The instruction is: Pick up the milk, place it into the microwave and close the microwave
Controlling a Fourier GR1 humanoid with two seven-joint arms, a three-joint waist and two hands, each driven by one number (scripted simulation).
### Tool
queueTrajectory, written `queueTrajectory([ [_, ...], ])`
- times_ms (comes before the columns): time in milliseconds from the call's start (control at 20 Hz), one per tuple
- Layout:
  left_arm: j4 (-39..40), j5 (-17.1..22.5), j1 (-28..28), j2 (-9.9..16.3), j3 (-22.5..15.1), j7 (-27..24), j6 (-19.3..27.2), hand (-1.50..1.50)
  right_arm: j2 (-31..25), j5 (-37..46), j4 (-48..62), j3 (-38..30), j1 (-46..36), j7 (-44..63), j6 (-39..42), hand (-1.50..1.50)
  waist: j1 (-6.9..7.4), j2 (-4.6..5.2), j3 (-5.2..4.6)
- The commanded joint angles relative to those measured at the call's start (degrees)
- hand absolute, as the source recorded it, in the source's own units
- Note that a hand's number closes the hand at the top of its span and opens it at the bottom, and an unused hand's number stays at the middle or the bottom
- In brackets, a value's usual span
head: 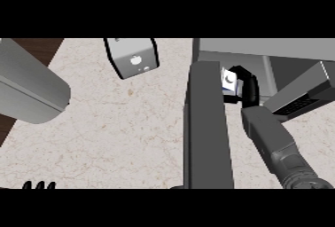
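The milk [227, 78], a small white carton with blue marks, shows in the head view at the mouth of the grey microwave [262, 48] at the upper right. My right hand [249, 87] is curled round it and hides most of the carton. The microwave's dark door [208, 128] stands open, reaching toward me just left of my right forearm. Only the fingertips of my left hand [39, 185] show, upright and resting at the lower left edge.
A grey appliance with an apple mark [134, 57] stands on the pale counter [124, 133] at the top middle. A large grey rounded body [29, 88] fills the left side. A grey vented block [301, 95] lies right of my hand.
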Motion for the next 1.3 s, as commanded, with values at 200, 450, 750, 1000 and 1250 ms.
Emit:
queueTrajectory([
  [200,1.71,-0.07,-0.68,-0.07,-0.56,-0.41,-1.03,-1.50,-3.10,2.60,2.68,0.55,-2.93,-3.05,-6.16,1.50,1.36,0.75,0.08],
  [450,1.64,-0.08,-0.99,-0.04,-0.13,-1.03,-1.20,-1.50,-2.96,-0.53,1.28,-2.94,-5.02,-4.33,-4.65,1.50,2.04,1.01,0.20],
  [750,2.69,0.58,-2.67,0.63,0.97,0.38,-1.19,-1.50,-3.08,1.64,1.77,-2.42,-6.33,-6.37,-14.41,1.50,2.51,1.51,0.08],
  [1000,3.02,0.20,-2.23,1.08,0.99,-0.11,-1.77,-1.50,-4.19,1.37,2.20,-4.00,-7.50,-4.76,-20.68,1.50,3.48,1.69,0.11],
  [1250,3.49,0.70,-3.58,1.32,1.01,0.16,-2.52,-1.50,-4.56,1.94,2.53,-4.27,-7.23,-5.15,-21.96,1.50,3.43,1.90,0.14],
])
